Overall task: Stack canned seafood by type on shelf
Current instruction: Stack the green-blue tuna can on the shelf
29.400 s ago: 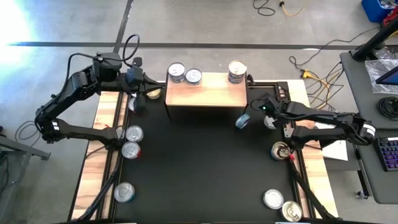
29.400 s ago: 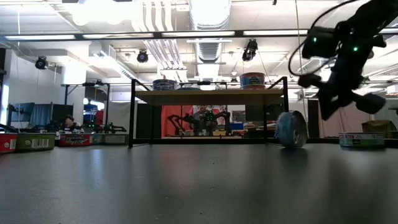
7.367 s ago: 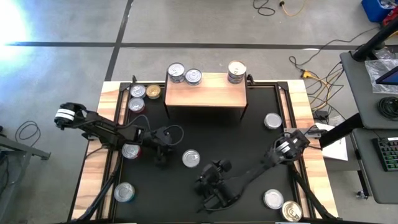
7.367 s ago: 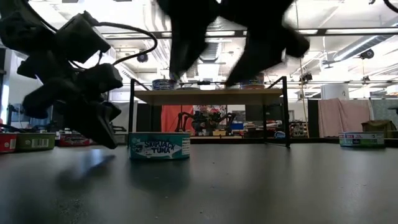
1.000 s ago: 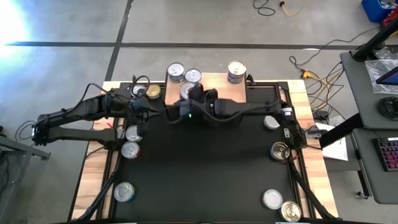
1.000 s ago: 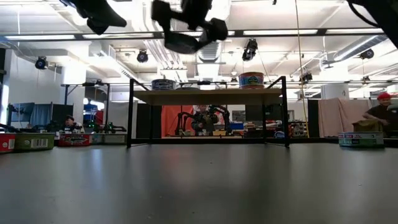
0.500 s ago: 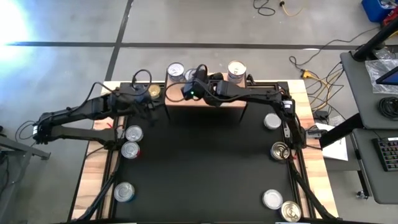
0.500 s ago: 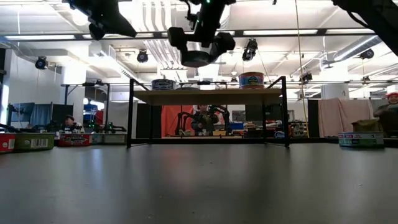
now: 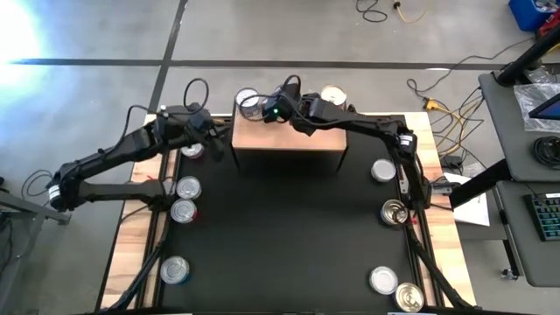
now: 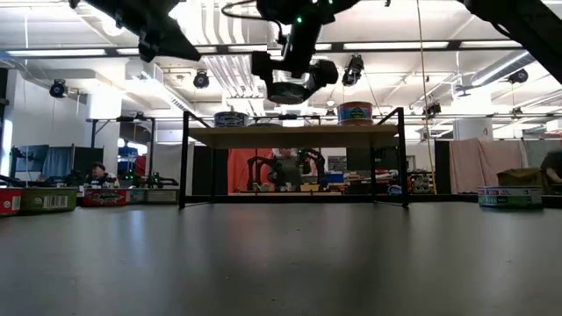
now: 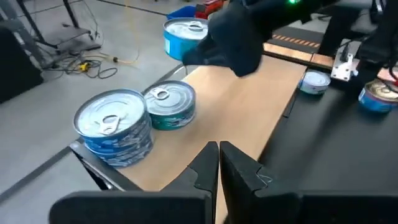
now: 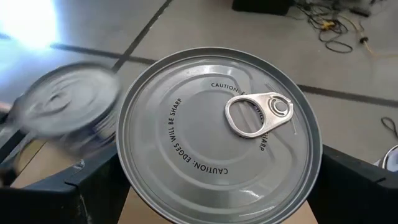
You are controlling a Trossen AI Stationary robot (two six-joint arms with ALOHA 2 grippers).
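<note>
Tin (image 12: 217, 134) pinched in right gripper (image 10: 292, 83) above shelf (image 9: 289, 136), over a matching tin (image 11: 172, 106). Lower level, centred, then release. Left gripper (image 11: 219, 163): fingers pressed together, empty.

A blurred tin (image 12: 62, 106) sits behind the held tin (image 12: 219, 130) — its label unreadable, its side cut off.

The shelf (image 9: 289, 137) has a light wood top and black legs. On it, a silver-topped tin (image 11: 115, 127) wears a blue patterned label; its neighbour (image 11: 171, 107) is teal-sided. The counter (image 9: 289, 236) is black with pale wood edges.
</note>
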